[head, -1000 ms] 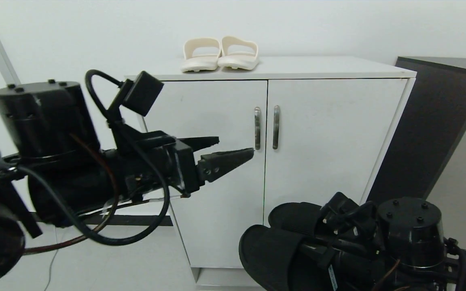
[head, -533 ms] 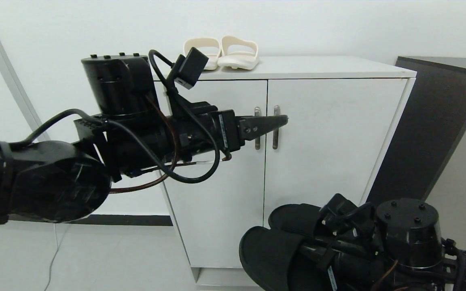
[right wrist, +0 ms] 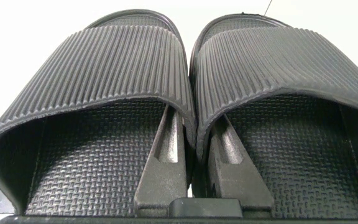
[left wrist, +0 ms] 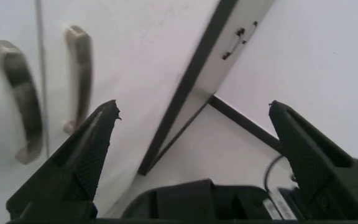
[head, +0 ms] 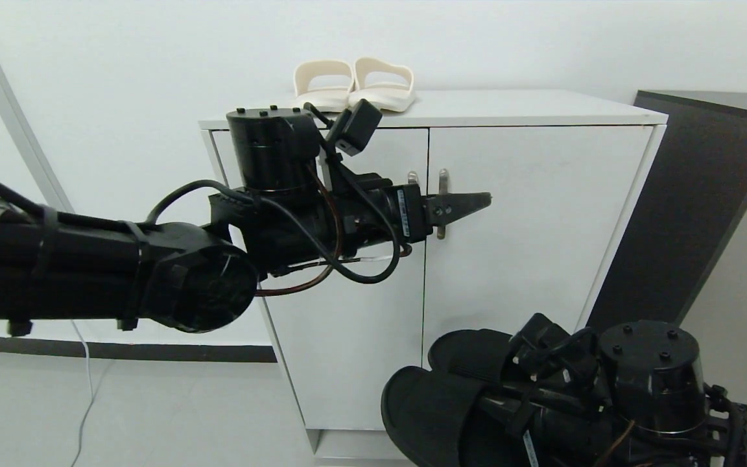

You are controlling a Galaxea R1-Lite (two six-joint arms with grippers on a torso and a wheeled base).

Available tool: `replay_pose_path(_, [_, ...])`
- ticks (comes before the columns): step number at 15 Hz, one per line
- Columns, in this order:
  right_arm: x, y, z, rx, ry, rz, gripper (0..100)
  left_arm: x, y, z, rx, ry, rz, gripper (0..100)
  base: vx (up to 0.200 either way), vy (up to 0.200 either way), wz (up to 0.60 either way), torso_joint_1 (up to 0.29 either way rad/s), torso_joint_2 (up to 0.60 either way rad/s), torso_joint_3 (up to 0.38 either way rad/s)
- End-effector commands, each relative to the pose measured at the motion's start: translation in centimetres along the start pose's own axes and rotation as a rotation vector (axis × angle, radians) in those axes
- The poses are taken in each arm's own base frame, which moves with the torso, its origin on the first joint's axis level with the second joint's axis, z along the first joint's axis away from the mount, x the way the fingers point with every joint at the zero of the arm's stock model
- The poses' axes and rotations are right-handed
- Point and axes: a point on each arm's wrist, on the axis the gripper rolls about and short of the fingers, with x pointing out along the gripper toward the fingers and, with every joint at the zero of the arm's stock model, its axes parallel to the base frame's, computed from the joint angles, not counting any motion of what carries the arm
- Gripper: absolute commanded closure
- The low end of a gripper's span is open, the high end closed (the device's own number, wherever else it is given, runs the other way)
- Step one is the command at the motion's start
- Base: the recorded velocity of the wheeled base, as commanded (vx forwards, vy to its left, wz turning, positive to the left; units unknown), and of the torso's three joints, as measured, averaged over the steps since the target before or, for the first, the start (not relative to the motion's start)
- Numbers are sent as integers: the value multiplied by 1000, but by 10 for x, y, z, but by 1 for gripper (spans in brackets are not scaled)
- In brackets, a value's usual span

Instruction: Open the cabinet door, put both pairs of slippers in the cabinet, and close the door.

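A white two-door cabinet (head: 529, 259) stands ahead with both doors closed. Its two metal handles (left wrist: 79, 81) meet at the middle seam. My left gripper (head: 477, 201) is open at handle height, its tips just in front of the right-hand door's handle (head: 442, 185). In the left wrist view the left gripper (left wrist: 192, 109) has both handles off to one side of its fingers. A cream pair of slippers (head: 354, 84) sits on the cabinet top. Low on the right, my right gripper (right wrist: 194, 165) is shut on a black pair of slippers (head: 451, 389), pinching their inner walls together.
A dark panel (head: 691, 207) stands against the cabinet's right side. A thin cable (head: 85, 402) hangs to the floor left of the cabinet, below a black baseboard (head: 153, 351). A white wall is behind.
My left arm has swung right at about the same height, past the left handle. The right arm and black slippers stayed put.
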Motion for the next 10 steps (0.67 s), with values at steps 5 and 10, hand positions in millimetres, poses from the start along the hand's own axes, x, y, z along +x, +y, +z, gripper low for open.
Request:
replay_pose_path(5, [1, 0, -1, -1, 8, -1, 100, 22, 14, 2, -23, 23, 84, 0, 0, 0, 0, 0, 0, 0])
replay_pose_path(10, [1, 0, -1, -1, 8, -1, 100, 37, 30, -1, -32, 24, 159, 0, 0, 0, 0, 0, 0, 0])
